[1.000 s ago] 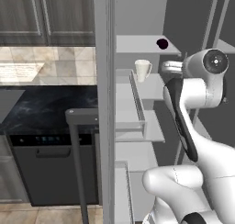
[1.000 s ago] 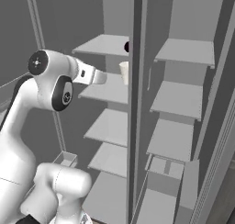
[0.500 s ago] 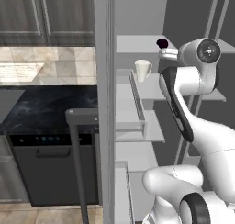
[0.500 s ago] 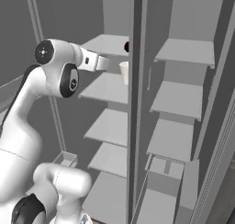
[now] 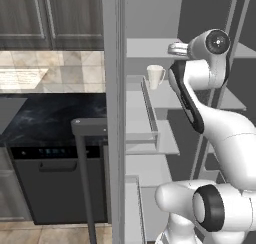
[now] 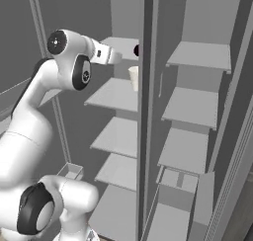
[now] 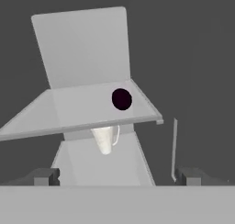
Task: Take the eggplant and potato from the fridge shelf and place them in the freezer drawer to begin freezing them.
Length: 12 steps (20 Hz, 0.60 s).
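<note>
The eggplant (image 7: 121,99) is a small, almost black lump on the top fridge shelf (image 7: 82,110), near its right front part. It also peeks out beside the door edge in the right base view (image 6: 136,50). My gripper (image 7: 118,176) hangs open short of the shelf's front edge, level with it, and nothing lies between its fingertips (image 7: 46,176). From the sides the gripper (image 6: 117,57) (image 5: 176,49) points at the top shelf. The potato and the freezer drawer are out of view.
A white cup (image 7: 104,140) (image 5: 155,76) (image 6: 133,78) stands on the shelf below the eggplant. The open fridge door (image 5: 116,113) rises left of the arm, with its edge (image 6: 145,111) close to the shelves. A small see-through bin (image 6: 72,171) sits low down.
The arm has swung upward and forward, carrying the hand from cup height to the top shelf. The jaws stay open.
</note>
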Available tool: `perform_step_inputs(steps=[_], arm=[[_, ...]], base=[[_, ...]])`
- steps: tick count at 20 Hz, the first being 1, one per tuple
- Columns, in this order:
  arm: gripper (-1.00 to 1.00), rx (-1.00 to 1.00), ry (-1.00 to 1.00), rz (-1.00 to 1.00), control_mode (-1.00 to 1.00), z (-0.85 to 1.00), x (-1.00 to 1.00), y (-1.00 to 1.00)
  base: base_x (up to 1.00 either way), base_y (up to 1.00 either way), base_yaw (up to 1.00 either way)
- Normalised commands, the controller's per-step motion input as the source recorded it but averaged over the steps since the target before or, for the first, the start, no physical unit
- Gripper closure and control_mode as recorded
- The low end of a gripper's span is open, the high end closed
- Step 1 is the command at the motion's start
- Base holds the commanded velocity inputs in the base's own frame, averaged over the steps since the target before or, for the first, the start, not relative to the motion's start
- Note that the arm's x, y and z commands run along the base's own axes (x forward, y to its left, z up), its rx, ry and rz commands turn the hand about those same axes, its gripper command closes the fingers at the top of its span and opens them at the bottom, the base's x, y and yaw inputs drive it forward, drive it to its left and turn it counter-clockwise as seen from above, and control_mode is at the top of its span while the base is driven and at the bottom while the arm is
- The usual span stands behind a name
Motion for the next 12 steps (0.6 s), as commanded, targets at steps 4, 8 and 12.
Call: perform_step_inputs(steps=[4,8,12], arm=[[-1.00,0.00,0.02,0.00,-1.00,0.00,0.50,0.00],[-1.00,0.00,0.02,0.00,-1.00,0.00,0.47,0.00],[-1.00,0.00,0.01,0.00,-1.00,0.00,0.39,-0.02]], base=[[0.00,0.00,0.00],[0.00,0.00,0.00],[0.00,0.00,0.00]])
